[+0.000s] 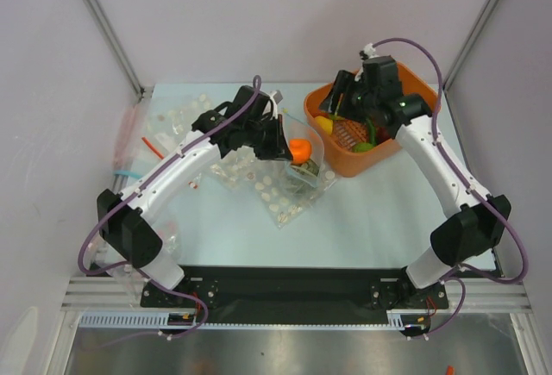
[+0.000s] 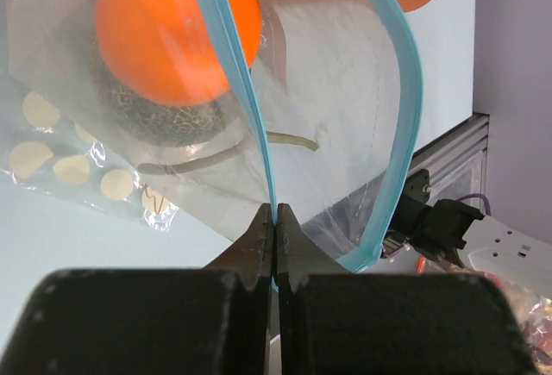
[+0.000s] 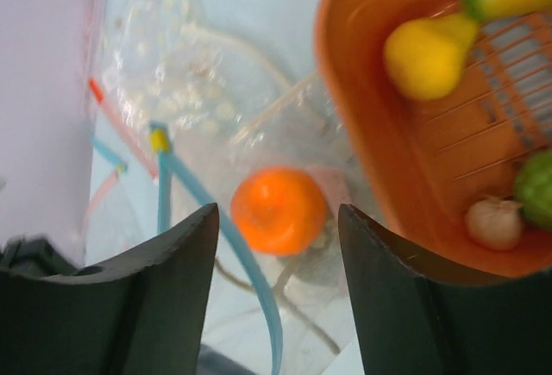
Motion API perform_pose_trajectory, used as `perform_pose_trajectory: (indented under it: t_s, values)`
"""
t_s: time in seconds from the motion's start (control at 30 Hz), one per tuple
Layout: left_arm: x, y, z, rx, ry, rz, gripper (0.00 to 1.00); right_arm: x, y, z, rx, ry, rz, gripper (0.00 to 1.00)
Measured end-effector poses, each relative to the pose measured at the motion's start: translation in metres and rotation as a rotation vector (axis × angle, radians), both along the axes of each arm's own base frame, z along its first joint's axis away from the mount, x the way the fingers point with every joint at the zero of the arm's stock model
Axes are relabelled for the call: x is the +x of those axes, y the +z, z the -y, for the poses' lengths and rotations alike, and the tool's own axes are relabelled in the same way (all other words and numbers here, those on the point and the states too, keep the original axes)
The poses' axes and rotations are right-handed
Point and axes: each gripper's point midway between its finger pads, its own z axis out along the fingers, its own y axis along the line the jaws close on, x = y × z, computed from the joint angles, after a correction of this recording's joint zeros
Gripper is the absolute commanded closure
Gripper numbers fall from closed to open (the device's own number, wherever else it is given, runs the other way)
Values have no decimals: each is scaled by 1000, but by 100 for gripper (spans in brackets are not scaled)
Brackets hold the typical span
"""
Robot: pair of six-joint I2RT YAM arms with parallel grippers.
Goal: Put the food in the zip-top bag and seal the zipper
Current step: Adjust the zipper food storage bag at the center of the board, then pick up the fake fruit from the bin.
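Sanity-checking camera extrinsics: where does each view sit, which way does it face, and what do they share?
Top external: above and behind, looking down on the table; left arm, right arm and their bases show.
Left wrist: on the left arm, looking along the left gripper, shut on the zipper of the zip-top bag; both fingers show.
Right wrist: on the right arm, looking down past the open right gripper at the bag and orange basket; both fingers show.
Shared: all three see the orange inside the bag.
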Motion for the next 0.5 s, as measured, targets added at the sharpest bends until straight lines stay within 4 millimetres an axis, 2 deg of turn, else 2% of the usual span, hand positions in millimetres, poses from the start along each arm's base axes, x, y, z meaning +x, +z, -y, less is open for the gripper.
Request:
perform_pose_trajectory:
  t_s: [0.07, 0.2, 0.3, 0.37, 0.5]
  values:
    - [3, 3, 2, -12, 2, 12, 100, 16, 4, 19, 23, -75, 0, 27]
    - [5, 4, 4, -21, 4, 21, 100, 47, -4, 58, 61, -268, -40, 23]
    - [5, 5, 4, -22, 5, 24, 100, 70, -23, 75, 82, -397, -95, 20]
    - [6, 7, 5, -23, 5, 26, 100, 84, -45, 83, 91, -477, -145, 17]
    - [7, 8, 5, -25, 4, 28, 100, 107, -86, 94, 101, -612, -227, 6]
